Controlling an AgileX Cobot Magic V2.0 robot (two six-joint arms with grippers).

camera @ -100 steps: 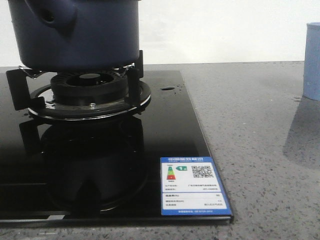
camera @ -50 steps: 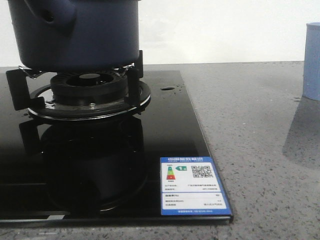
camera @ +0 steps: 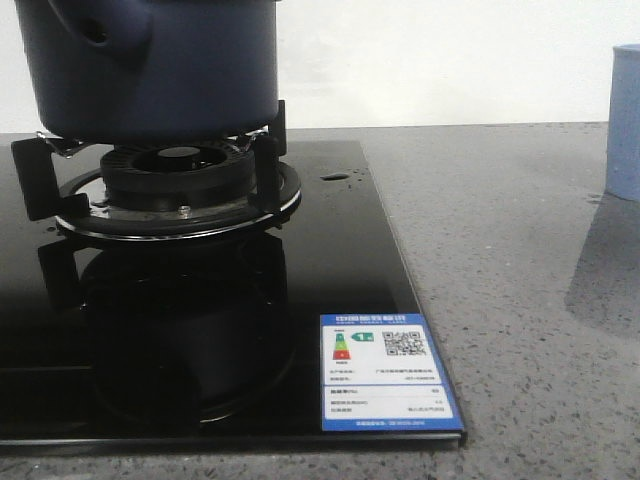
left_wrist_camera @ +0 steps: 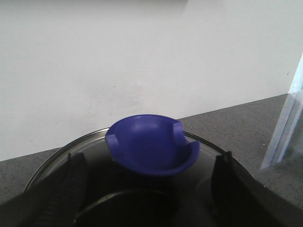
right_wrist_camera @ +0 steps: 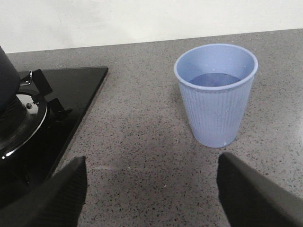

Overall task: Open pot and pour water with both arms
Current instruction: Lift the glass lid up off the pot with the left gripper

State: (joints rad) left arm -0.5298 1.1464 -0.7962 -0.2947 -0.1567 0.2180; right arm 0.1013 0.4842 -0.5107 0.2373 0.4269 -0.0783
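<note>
The dark navy pot (camera: 150,65) stands on the burner grate (camera: 180,185) at the far left, its stubby handle (camera: 105,30) facing the camera. In the left wrist view its glass lid (left_wrist_camera: 94,144) with a blue knob (left_wrist_camera: 151,144) lies on the pot. My left gripper (left_wrist_camera: 149,161) is open, one finger on each side of the knob, not touching it. My right gripper (right_wrist_camera: 152,161) is open and empty over the counter, short of the light-blue ribbed cup (right_wrist_camera: 217,99), which holds water. The cup also shows at the right edge of the front view (camera: 625,120).
The black glass stove top (camera: 330,270) covers the left half of the grey speckled counter (camera: 520,300) and carries a blue energy label (camera: 385,370) at its front corner. The stove's corner and the pot's edge (right_wrist_camera: 5,71) show in the right wrist view. A white wall stands behind.
Nothing has clearly moved; only the shadow on the counter at the right has shifted slightly.
</note>
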